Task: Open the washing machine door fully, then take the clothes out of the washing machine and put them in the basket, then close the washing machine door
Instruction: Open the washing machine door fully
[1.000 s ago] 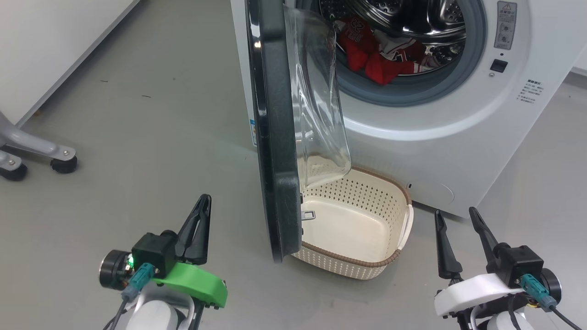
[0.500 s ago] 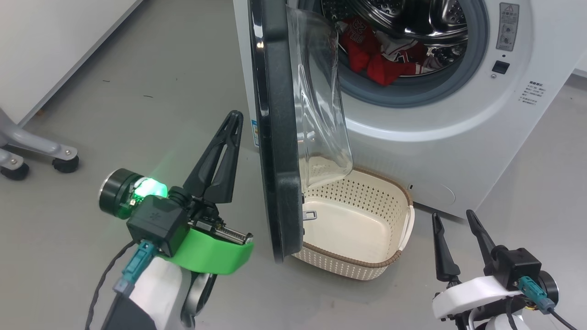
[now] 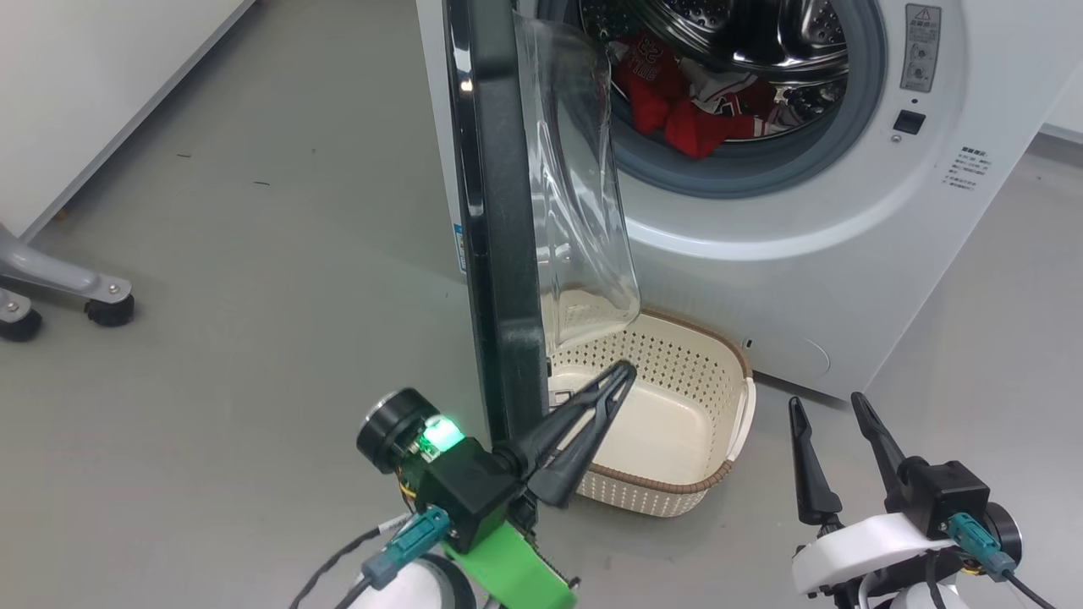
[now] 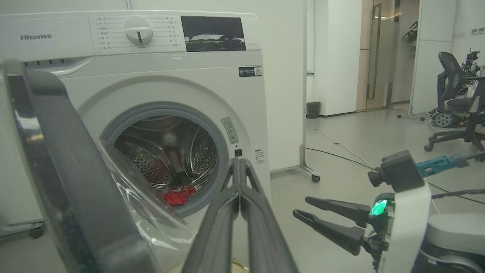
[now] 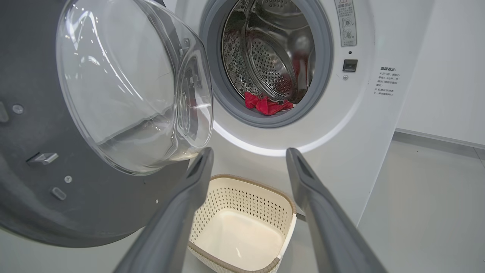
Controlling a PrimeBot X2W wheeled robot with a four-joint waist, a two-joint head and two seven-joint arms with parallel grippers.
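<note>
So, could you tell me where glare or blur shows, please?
Head view: glints on the steel drum; left wrist view: the washing machine door looms blurred; right wrist view: reflections streak its glass bowl, right claw out of focus.

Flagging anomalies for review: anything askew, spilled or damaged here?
Nothing spilled or damaged. Only oddity: the washing machine door stands half open, its glass bowl overhanging one end of the empty basket.

A smooth grey floor (image 3: 254,254) met a white wall (image 3: 85,85) at the head view's upper left, near a castered metal leg (image 3: 63,283); an office chair (image 4: 449,79) and trailing cables (image 4: 341,146) sat at the left wrist view's right.
</note>
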